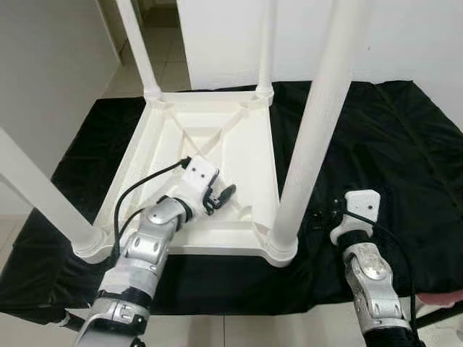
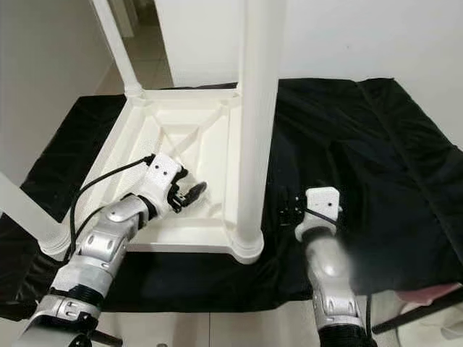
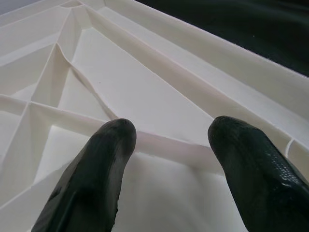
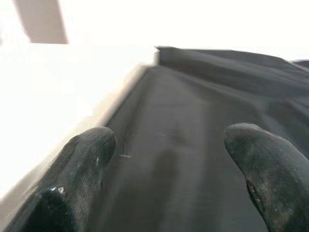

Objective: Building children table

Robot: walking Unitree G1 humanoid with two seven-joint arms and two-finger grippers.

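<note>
Two silver arms: left gripper (image 1: 223, 196) fingers apart over upturned white plastic ribbed table (image 1: 239, 144), four round white legs up; right gripper (image 4: 169, 159) spread above black cloth (image 1: 405, 144).

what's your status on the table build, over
Left gripper open over upturned table underside. Right gripper open over black cloth, beside near leg. Four legs seated. Nothing blocking.
</note>
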